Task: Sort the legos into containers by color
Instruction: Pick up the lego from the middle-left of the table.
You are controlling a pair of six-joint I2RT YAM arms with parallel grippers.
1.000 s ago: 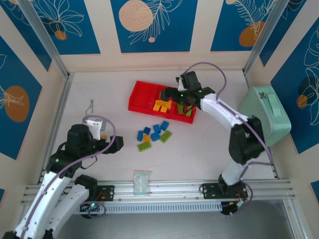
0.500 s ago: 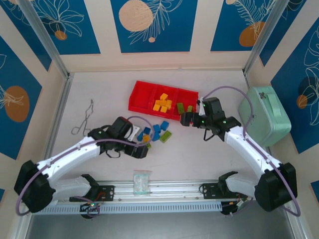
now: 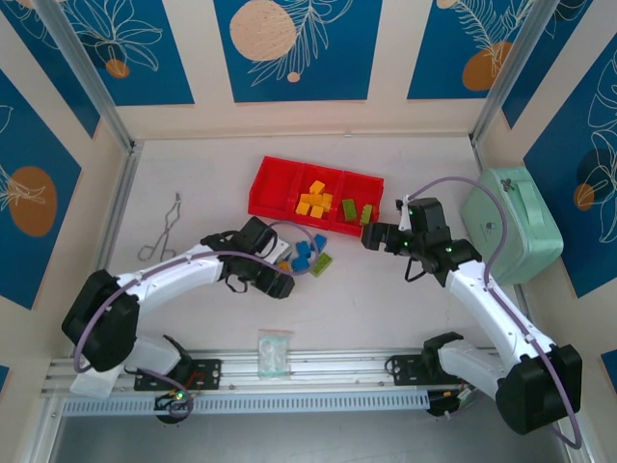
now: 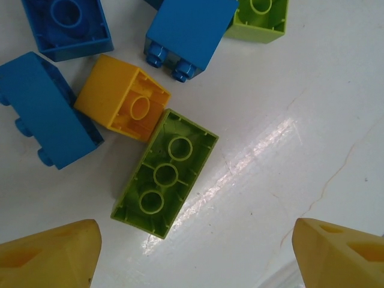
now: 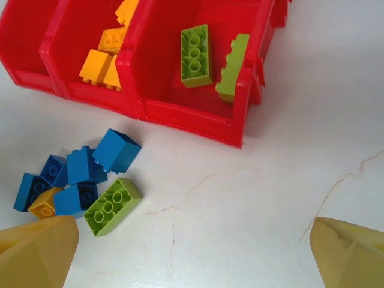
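jaws of the left gripper [image 4: 195,255] stand wide over a lime lego [image 4: 165,174].

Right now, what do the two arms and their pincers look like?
The left arm and right arm have white links and black joints, each with a lilac cable looping alongside. The left pincer and right pincer have black bodies; the wrist views show wedge-shaped yellow fingers.

Tray [image 3: 266,199] rear ctr, loose legos [image 3: 307,253] just in front; bag [image 3: 274,351] nearer, case [image 3: 511,227] R
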